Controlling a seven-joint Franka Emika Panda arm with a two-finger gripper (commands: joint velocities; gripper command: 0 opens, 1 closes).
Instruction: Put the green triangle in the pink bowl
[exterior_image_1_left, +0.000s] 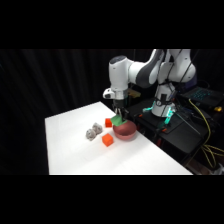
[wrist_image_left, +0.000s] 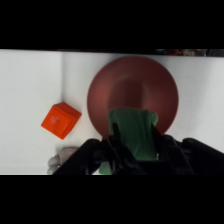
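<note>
The green triangle (wrist_image_left: 134, 131) is between the fingers of my gripper (wrist_image_left: 135, 145), which is opening. It hangs just above the pink bowl (wrist_image_left: 132, 85), over the bowl's near part in the wrist view. From the side, my gripper (exterior_image_1_left: 119, 118) comes down from above with the green triangle (exterior_image_1_left: 118, 120) at its tip, right over the left rim of the pink bowl (exterior_image_1_left: 125, 130) at the table's right side.
An orange-red cube (exterior_image_1_left: 107, 140) lies in front of the bowl and another (exterior_image_1_left: 108, 122) behind it to the left. A lumpy grey-white ball (exterior_image_1_left: 93, 132) lies further left. One orange-red cube (wrist_image_left: 60, 120) shows beside the bowl. Black equipment (exterior_image_1_left: 175, 132) stands past the table's right edge.
</note>
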